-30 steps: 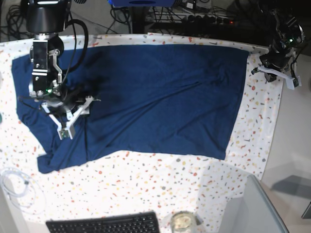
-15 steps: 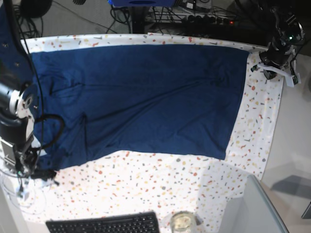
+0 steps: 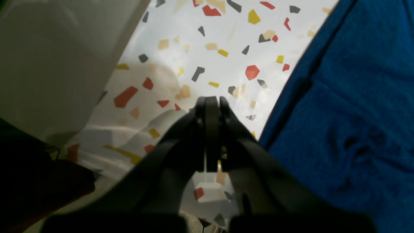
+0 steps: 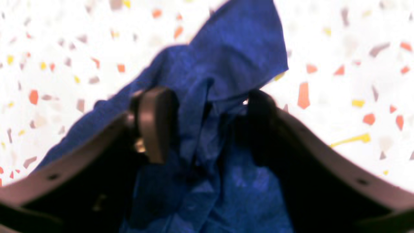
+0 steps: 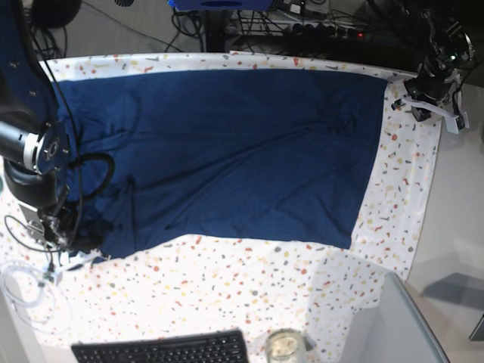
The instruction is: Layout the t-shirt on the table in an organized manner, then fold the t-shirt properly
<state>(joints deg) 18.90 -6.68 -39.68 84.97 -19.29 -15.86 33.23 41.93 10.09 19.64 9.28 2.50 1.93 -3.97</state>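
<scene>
Bringing its two fingers together, my right gripper [image 4: 207, 98] is still open over the shirt [image 5: 249, 155], near the corner that, in the base view, lies at the shirt's lower left. A raised, creased ridge of the dark blue cloth runs between the fingers, and a flap of it reaches out past their tips onto the white, flecked table [image 5: 227, 287]. I see no pinch on the ridge; whether either finger touches the cloth, I cannot tell.

My left gripper [image 3: 208, 105] is closed, its tips together with no cloth between them. It hangs above the table just beside the shirt, at the shirt's upper right in the base view.

The shirt lies across the far and middle part of the table, spread wide but not smooth. Long slanting creases cross its middle, its left part is rumpled, and its lower edge bows upward between two lower corners. Part of its left side is hidden behind my right arm.

On the near side of the table, a black keyboard [image 5: 160, 351] sits at the bottom of the base view, with a round, clear-looking object [image 5: 286, 347] just beside it. Pale loops of cable [image 5: 23, 293] lie near the shirt's lower left corner.
</scene>
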